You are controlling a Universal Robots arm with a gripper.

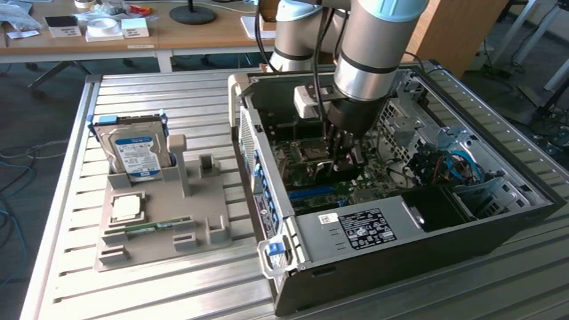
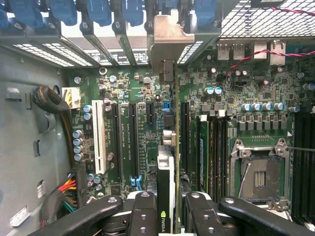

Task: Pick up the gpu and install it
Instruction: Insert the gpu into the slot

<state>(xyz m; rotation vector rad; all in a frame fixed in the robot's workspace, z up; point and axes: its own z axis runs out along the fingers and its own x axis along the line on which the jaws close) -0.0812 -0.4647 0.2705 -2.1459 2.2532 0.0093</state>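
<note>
you see gripper (image 2: 167, 216) clamped on gpu (image 2: 166, 162) | card held edge-on, upright above motherboard (image 2: 128, 128), inside computer case (image 1: 498, 233) | judged: lined up for slot fit

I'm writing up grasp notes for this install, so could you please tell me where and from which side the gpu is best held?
By its upper long edge, from above, pinching its two flat faces. The gpu stands on edge over the motherboard slots, thin and upright, with its metal bracket toward the case's rear. The gripper is already shut on it that way.
</note>
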